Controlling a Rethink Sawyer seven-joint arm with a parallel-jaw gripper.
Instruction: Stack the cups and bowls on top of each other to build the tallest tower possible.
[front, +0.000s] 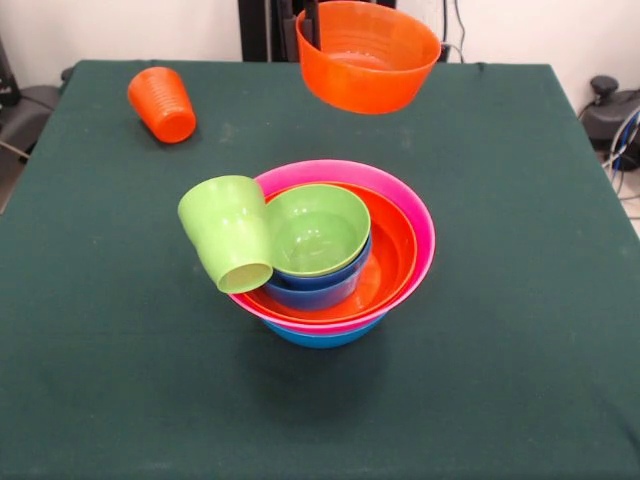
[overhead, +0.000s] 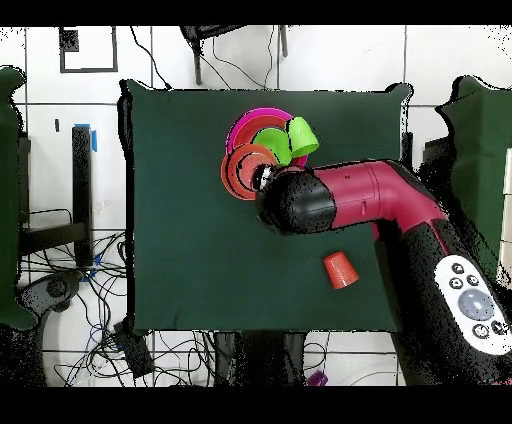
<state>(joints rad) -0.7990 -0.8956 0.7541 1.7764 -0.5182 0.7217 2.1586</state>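
Observation:
My gripper (front: 312, 24) is shut on the rim of an orange bowl (front: 368, 58) and holds it in the air above the table's middle, just behind the tower; the bowl also shows in the overhead view (overhead: 240, 172). The tower (front: 335, 250) stands mid-table: a blue bowl (front: 322, 336) at the bottom, then pink (front: 420, 225), orange (front: 392, 250), small blue (front: 318, 290) and lime-green (front: 318, 230) bowls. A lime-green cup (front: 230, 232) lies tilted on the tower's left rim. An orange ribbed cup (front: 163, 103) lies on its side at the far left.
The arm (overhead: 350, 200) reaches over the green table (front: 520, 330) beside the tower (overhead: 262, 135). The orange cup (overhead: 340, 270) lies apart from the tower, near the robot's side. Cables lie on the floor round the table.

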